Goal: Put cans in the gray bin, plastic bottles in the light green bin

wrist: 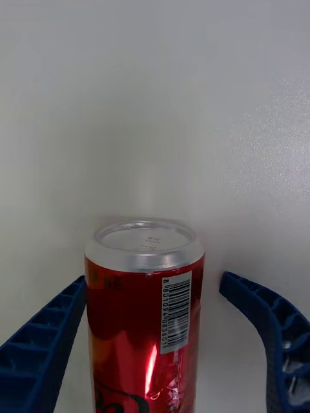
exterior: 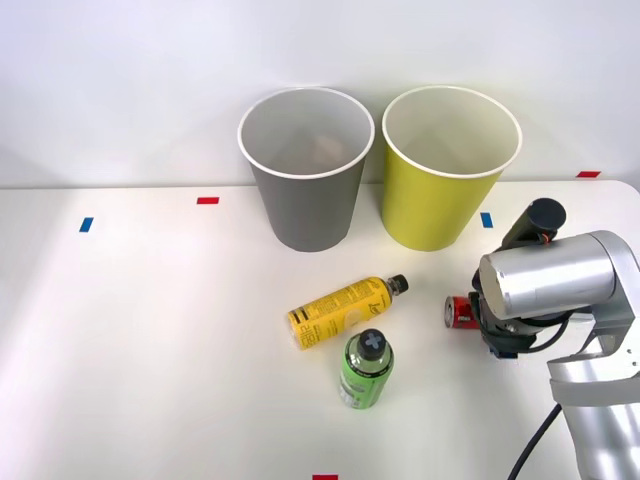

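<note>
Between open jaws, red can (wrist: 144, 310), base cut off

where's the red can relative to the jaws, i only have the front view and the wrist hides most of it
observer: In the right wrist view the red can lies lengthwise between the two jaws, its silver end pointing away from the wrist.
operator: are they shut on it
observer: No, the jaws stand open. There is a clear gap between the can and the jaw on its barcode side.
</note>
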You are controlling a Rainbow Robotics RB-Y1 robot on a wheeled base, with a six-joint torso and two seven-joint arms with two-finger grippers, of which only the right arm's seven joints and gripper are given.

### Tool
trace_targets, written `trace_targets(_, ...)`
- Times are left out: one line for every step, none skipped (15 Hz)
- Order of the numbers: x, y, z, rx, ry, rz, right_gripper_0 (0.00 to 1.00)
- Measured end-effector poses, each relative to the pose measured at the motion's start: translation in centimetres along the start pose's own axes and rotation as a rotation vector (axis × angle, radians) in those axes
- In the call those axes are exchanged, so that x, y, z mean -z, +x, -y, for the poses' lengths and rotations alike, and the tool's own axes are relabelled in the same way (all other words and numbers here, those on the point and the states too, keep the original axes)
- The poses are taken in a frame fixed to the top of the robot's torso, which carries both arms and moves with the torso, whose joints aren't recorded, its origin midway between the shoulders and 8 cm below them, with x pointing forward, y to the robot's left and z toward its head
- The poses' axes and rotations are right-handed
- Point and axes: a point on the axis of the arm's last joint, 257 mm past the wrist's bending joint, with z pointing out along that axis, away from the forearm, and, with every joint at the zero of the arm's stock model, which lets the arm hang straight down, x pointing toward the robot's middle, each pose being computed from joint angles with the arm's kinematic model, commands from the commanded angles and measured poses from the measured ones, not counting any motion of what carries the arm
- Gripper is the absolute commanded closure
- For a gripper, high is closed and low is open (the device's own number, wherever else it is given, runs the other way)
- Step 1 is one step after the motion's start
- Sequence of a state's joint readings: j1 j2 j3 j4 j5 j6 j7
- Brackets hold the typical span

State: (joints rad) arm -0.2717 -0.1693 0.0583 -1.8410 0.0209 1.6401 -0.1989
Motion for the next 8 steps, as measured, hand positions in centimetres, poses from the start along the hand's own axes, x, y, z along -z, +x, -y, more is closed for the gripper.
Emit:
trace_targets(0.0,0.08,0.01,0.01,-0.001,0.002,1.0)
trace_targets(0.01,0.21,0.03,0.022,-0.001,0.004,1.0)
trace_targets(0.04,0.36,0.03,0.038,-0.003,0.006,1.0)
trace_targets(0.11,0.45,-0.02,0.05,-0.006,0.008,1.0)
trace_targets(0.2,0.54,-0.1,0.06,-0.01,0.009,1.0)
trace_targets(0.36,0.62,-0.22,0.069,-0.016,0.009,1.0)
trace_targets(0.6,0.7,-0.45,0.081,-0.025,0.008,1.0)
trace_targets(0.97,0.73,-0.79,0.107,-0.038,0.007,1.0)
